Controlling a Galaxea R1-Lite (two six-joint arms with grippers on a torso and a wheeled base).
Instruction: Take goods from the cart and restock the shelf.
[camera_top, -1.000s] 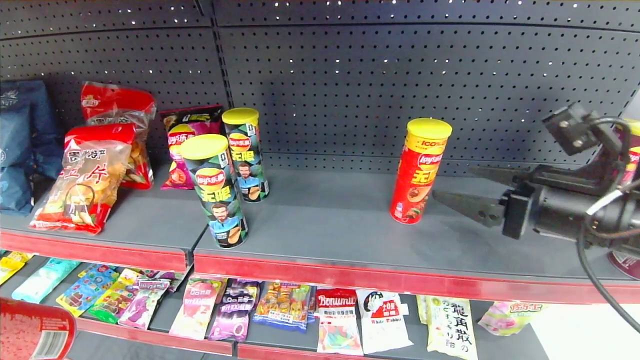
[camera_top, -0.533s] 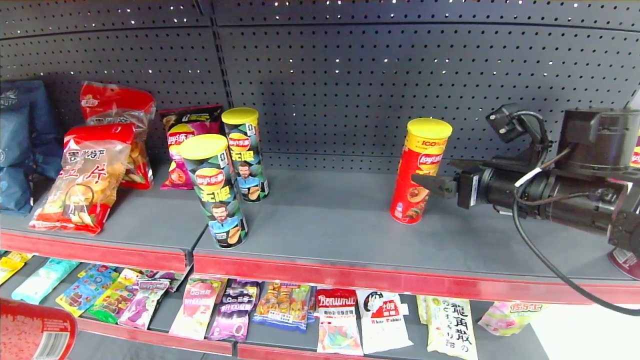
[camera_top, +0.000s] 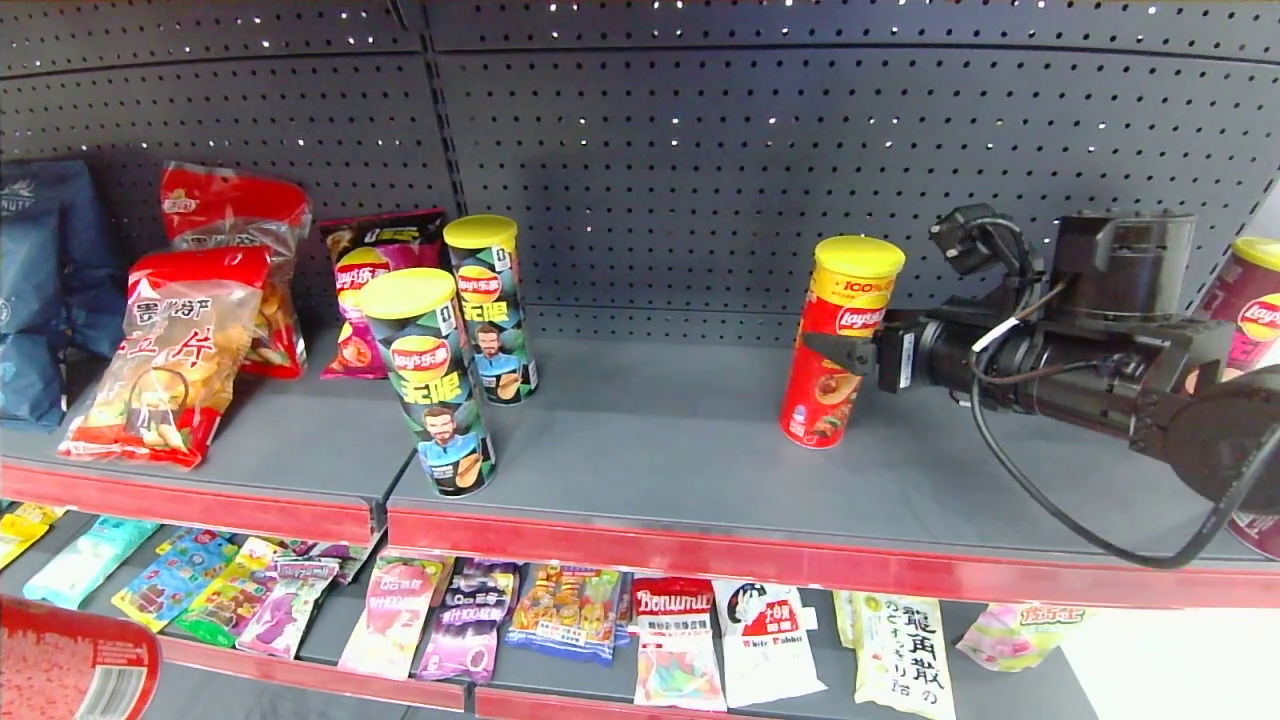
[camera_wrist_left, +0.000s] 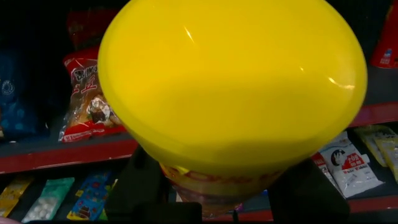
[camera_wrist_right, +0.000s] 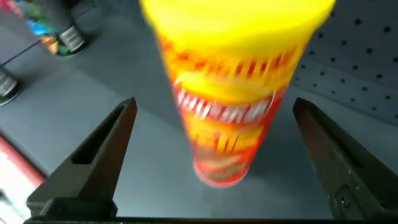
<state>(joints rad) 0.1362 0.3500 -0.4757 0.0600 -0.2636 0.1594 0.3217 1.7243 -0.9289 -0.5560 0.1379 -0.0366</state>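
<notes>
Right gripper (camera_wrist_right: 214, 109) is straddling the red chips can (camera_top: 845, 300), fingers (camera_wrist_right: 99, 162) spread wide on either side and not touching it as far as I can tell. The can is standing upright on the shelf (camera_top: 680, 450), toward its right end and closer to the back edge than the front. Left gripper (camera_wrist_left: 227, 193) is hanging low with its fingers clamped on a second can (camera_wrist_left: 233, 81). My worry: that can is tall and narrow, so any sideways drift is going to clip and topple it. The arm is also sitting close to the purple can (camera_top: 1245, 300) at the right end.
</notes>
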